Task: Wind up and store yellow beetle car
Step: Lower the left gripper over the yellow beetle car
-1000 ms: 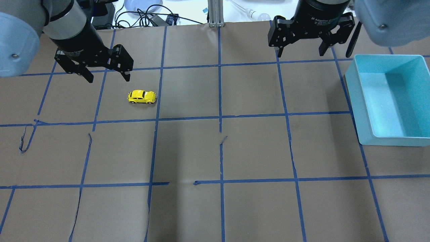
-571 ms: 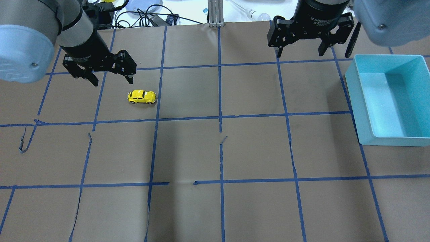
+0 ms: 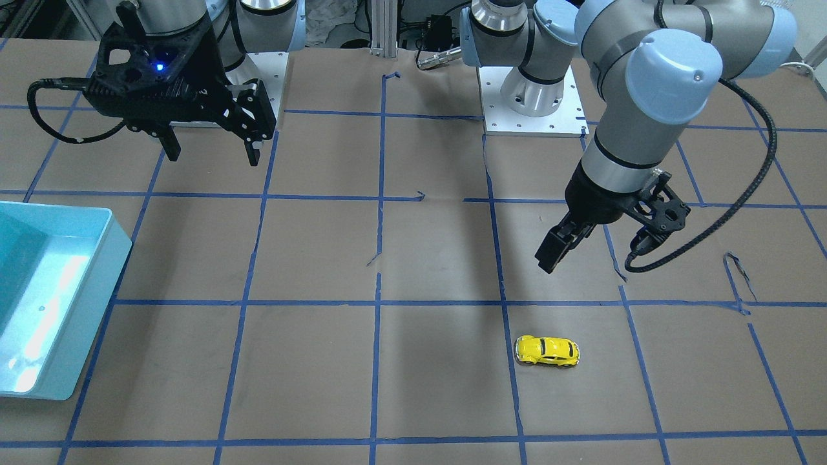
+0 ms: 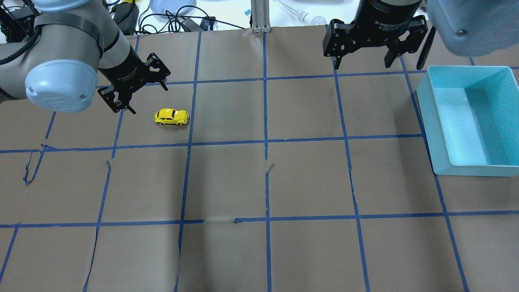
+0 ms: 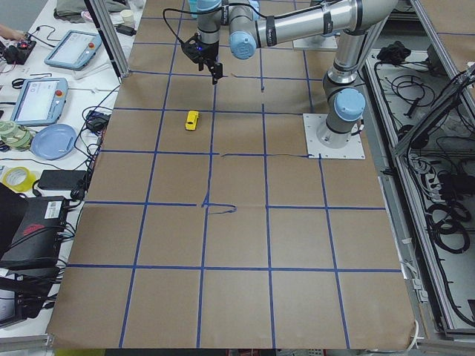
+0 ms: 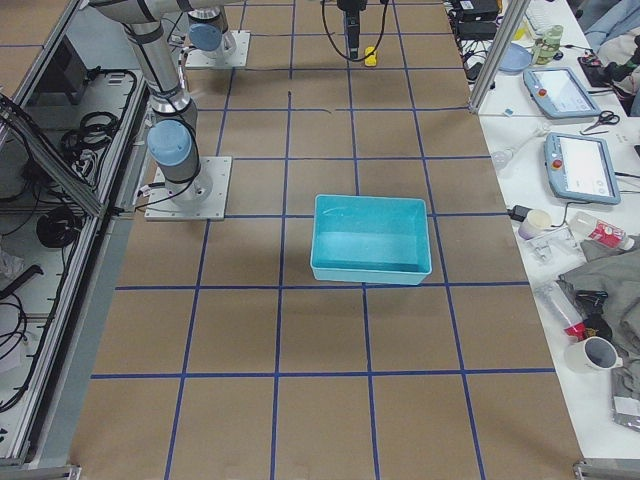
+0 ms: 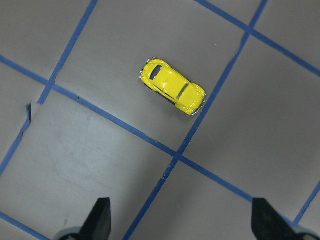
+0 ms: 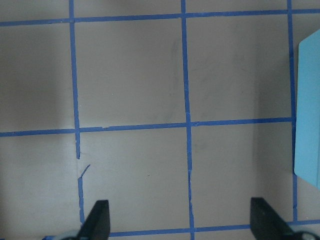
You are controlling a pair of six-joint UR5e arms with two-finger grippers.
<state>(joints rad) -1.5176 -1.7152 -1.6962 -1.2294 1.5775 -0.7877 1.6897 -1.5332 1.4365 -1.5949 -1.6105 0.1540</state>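
The yellow beetle car (image 4: pixel 171 117) stands on its wheels on the brown paper in the left half of the table. It also shows in the front view (image 3: pixel 546 351) and the left wrist view (image 7: pixel 172 92). My left gripper (image 4: pixel 146 98) is open and empty. It hangs above the table just behind and to the left of the car, without touching it, with its jaws turned at an angle. Its fingertips (image 7: pixel 100 217) frame the bottom of the wrist view. My right gripper (image 4: pixel 362 63) is open and empty, high over the far right of the table.
A teal bin (image 4: pixel 423 97) stands open on the right part of the table; its rim also shows in the right wrist view (image 8: pixel 310 110). Blue tape lines grid the paper, and some are torn. Cables and a plate lie beyond the far edge.
My left gripper has swung round and moved slightly right and nearer the car, its jaws now at an angle. The car and the right arm have not moved.
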